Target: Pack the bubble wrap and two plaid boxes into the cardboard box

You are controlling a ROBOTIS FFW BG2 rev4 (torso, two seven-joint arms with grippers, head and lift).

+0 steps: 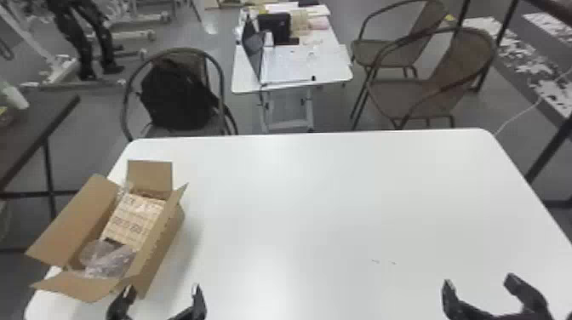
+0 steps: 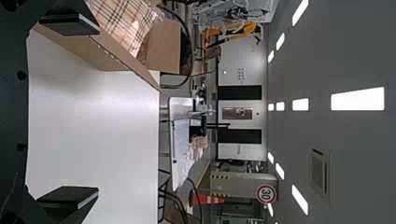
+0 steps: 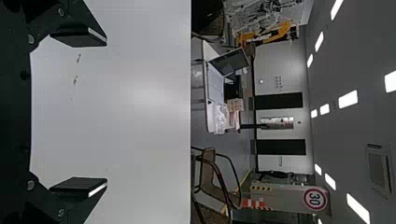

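The cardboard box (image 1: 159,251) stands with its flaps up at the left end of the white table. Inside it lie a plaid box (image 1: 135,219) and, nearer the front, clear bubble wrap (image 1: 108,259); whether a second plaid box lies beneath cannot be told. My left gripper (image 1: 161,291) is open and empty by the box's front right corner. In the left wrist view, the left gripper (image 2: 95,114) has the plaid box (image 2: 126,23) beyond one finger. My right gripper (image 1: 479,283), open and empty, is at the table's front right; its fingers spread wide around the right gripper's gap (image 3: 105,112).
The white table (image 1: 332,191) extends to the right of the cardboard box. Behind it stand a chair with a black backpack (image 1: 176,95), a small table with a laptop (image 1: 255,51) and two wicker chairs. A dark table (image 1: 38,123) is at the far left.
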